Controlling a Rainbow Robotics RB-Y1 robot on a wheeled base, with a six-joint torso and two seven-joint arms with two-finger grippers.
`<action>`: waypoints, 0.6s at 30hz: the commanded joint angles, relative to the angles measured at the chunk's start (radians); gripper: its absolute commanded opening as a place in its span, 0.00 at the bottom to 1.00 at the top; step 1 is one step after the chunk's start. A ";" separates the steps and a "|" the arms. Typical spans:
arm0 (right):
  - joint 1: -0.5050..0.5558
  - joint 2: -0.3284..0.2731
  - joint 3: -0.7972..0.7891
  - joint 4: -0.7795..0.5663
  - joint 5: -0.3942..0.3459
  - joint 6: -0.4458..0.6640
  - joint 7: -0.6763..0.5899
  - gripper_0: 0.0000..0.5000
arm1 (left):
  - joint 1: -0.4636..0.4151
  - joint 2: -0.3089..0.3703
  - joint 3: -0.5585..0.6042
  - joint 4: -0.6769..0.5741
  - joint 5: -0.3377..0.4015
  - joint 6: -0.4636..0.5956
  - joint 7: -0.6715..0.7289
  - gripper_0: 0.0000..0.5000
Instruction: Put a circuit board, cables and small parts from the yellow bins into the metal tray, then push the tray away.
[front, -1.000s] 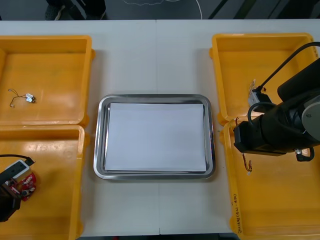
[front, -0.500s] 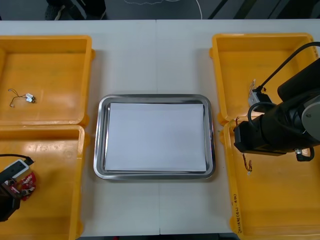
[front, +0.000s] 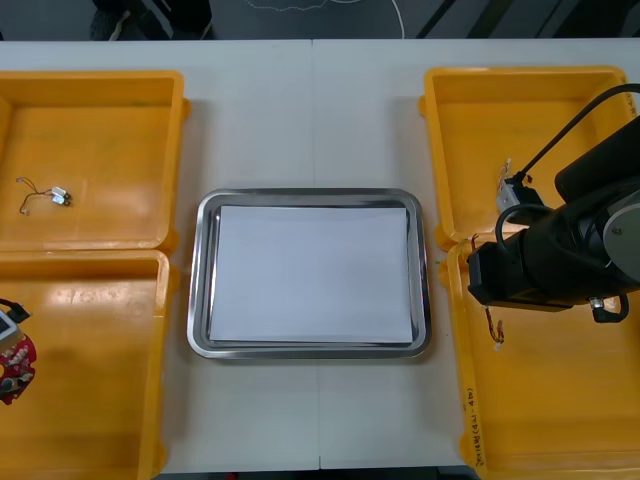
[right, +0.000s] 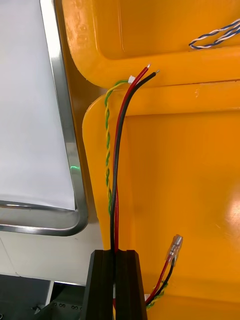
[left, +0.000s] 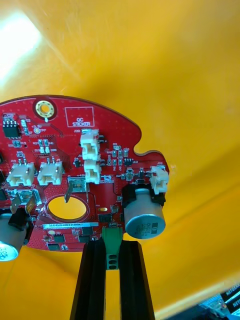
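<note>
**Figure: task at its opening stage.** The metal tray (front: 198, 300), white inside, holds nothing. No item is delivered yet, and the push comes last.

- **Left:** My left gripper (left: 112, 246) pinches the green connector (left: 112, 238) at the rim of the round red circuit board (left: 75, 170). It is over the near left yellow bin (front: 100, 320), at 8 o'clock from the tray.
- **Right:** My right gripper (right: 119, 254) is clamped on a cable bundle (right: 114, 165) of red, black and twisted yellow-green leads. It is at 3 o'clock from the tray, above the left rim of the near right bin.
- **Remaining:** both placements, then small metal parts such as the one (front: 58, 195) at 10 o'clock, then the push.
- **Obscured:**
  - I cannot judge whether the board is clear of the bin floor.
  - In the front view the frame's edge cuts the board.
  - The bundle's clamped end is hidden between my fingers.
</note>
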 joint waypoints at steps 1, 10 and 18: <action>-0.021 -0.001 0.012 -0.005 0.004 0.005 -0.028 0.00 | -0.039 -0.004 0.057 -0.089 0.030 0.050 0.173 0.00; -0.023 -0.001 0.012 -0.005 0.009 0.005 -0.026 0.00 | -0.107 0.088 0.022 -0.204 0.078 0.050 0.449 0.00; -0.021 -0.004 0.012 -0.005 0.006 0.005 -0.026 0.00 | -0.179 0.167 -0.024 -0.215 0.165 0.050 0.678 0.00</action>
